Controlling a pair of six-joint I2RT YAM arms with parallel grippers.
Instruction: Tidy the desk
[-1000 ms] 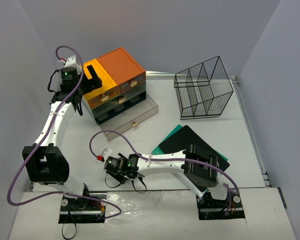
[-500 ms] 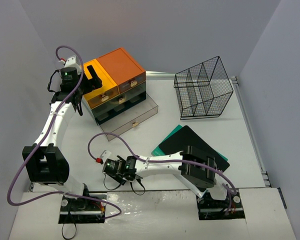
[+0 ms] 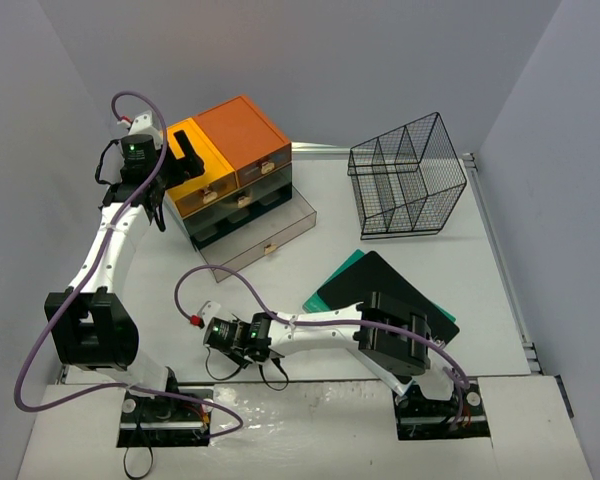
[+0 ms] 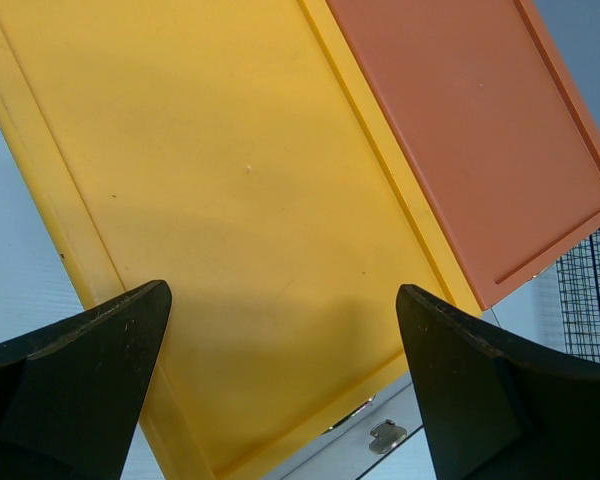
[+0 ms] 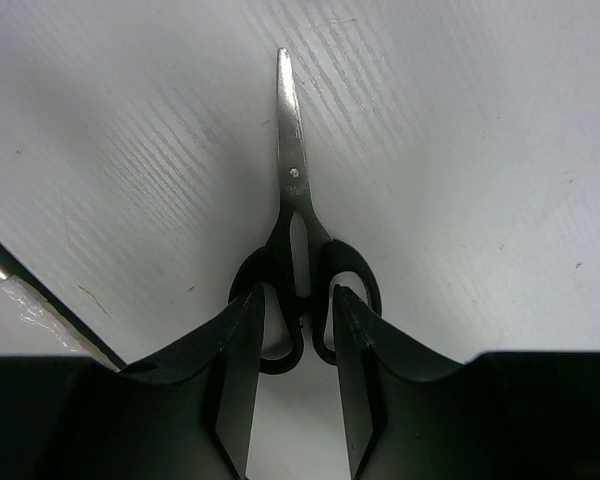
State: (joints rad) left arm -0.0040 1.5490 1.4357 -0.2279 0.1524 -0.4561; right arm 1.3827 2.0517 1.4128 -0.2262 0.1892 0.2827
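The desk (image 3: pixel 450 270) carries a chest (image 3: pixel 230 150) at its far left. The left gripper (image 4: pixel 282 290) hangs over the chest, jaws wide and empty, well apart from the work. At the desk's near edge lie the scissors (image 5: pixel 292 190). The right gripper (image 5: pixel 298 300) is the nearer tool, and the scissors' long axis runs straight ahead of it, blades away, handles between its narrowed jaws. Whether it has a firm hold cannot be told. The fingers cover the handles' near ends, and from above the wrist hides the scissors.

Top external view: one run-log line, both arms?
left gripper: open above yellow chest top | right gripper: jaws narrow, astride scissors handles on desk | grip: unclear
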